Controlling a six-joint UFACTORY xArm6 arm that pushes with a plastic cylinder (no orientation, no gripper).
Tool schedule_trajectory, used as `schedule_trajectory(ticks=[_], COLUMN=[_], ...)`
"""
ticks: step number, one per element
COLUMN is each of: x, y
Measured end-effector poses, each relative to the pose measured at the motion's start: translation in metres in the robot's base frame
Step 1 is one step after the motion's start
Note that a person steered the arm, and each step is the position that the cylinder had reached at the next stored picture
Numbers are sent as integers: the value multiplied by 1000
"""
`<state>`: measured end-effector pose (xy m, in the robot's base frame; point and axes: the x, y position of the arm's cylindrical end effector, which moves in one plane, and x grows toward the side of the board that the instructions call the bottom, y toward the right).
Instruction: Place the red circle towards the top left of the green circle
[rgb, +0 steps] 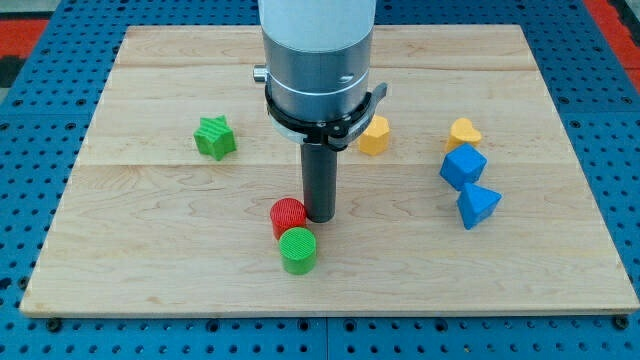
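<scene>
Tip (320, 218) (bare rod, no jaws to open or shut) sits touching red circle (287, 217) on its right w/ green circle (297, 250) just below-left; red looks light, stiff, slidey, so push its right flank.

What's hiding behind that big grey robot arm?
A yellow block peeks out at the arm's right, partly covered, so its shape is unclear. My tip sits just right of the red circle, above the green circle.
</scene>
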<state>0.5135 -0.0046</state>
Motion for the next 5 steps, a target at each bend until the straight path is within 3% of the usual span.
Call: schedule_trajectory(ticks=[2,5], x=[-5,-12], y=[31,-19])
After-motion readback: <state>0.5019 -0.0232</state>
